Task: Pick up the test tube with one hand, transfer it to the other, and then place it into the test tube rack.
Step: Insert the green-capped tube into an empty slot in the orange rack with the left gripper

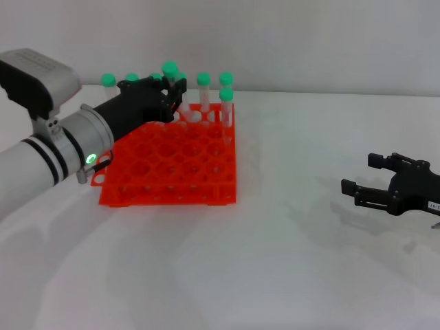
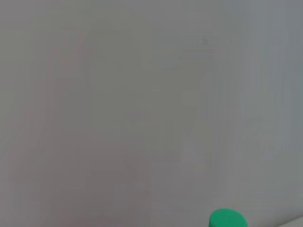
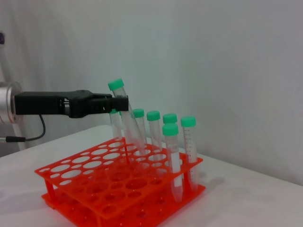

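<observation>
Green-capped and clear-bodied, the test tube [image 3: 127,116] is being held near its cap by the left hand [image 1: 163,95], whose fingers are closing around the upper part of the tube. The tube is leaning, cap tilted away from the standing tubes, with its lower end reaching down to the top tier of the test tube rack [image 1: 172,168] near the far rows. Whether the tip is already sitting inside a hole is not clear from the right wrist view.

The rack is standing toward the far left part of the table [image 1: 289,261]. Several other tubes [image 3: 170,156] are standing upright in the far rows, just beside the held one.

The right hand [image 1: 392,190] is resting low near the right edge of the table, well apart from the rack, fingers spread wide and holding nothing.

Risks, as judged:
- The tilt is the main concern; a tube pushed down at this angle is likely to be catching on a hole rim or jamming between tiers.
- Neighbouring tubes are standing close, so the fingers could be knocking them on release.
- Pressure against the light rack could be shifting it on the table.
</observation>
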Available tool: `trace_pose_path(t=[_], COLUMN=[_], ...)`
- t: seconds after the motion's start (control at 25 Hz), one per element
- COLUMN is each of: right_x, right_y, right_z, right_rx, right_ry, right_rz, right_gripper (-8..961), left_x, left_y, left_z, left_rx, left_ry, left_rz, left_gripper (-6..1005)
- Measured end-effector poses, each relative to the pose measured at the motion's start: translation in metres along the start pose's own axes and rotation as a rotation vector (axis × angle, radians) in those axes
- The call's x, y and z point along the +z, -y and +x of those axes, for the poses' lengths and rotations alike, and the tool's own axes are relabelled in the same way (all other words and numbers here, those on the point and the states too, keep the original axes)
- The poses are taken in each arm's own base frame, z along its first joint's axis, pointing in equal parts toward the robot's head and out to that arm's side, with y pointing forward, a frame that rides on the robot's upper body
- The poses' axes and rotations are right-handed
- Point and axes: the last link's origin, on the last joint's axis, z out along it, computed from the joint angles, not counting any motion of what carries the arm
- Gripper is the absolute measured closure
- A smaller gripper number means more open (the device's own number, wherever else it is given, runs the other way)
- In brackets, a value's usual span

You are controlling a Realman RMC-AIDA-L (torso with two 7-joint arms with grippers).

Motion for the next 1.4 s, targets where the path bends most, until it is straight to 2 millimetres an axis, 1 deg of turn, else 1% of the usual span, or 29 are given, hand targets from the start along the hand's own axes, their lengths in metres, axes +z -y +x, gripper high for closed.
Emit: trace_pose_path(t=[0.32, 0.8, 1.12, 1.4], right_x=[-0.001, -0.001, -0.001, 0.000], right_y=[0.000, -0.001, -0.001, 0.000], right_z=[0.001, 0.004, 0.004, 0.003], right_rx=[-0.006, 0.001, 0.002, 0.000], right_ry=[0.001, -0.004, -0.004, -0.003], right_rz=[0.000, -0.002, 0.001, 0.001], right_gripper=[81, 81, 81, 81], left_x=[0.009, 0.015, 0.015, 0.015], left_y=[-0.013, -0.011, -0.006, -0.006], left_z=[-0.006, 0.005, 0.004, 0.003], left_rx=[-0.001, -0.012, -0.018, -0.012], left_ry=[0.033, 0.007, 0.016, 0.022], left_rz=[-0.017, -0.014, 0.015, 0.014], left_gripper=[791, 792, 791, 792])
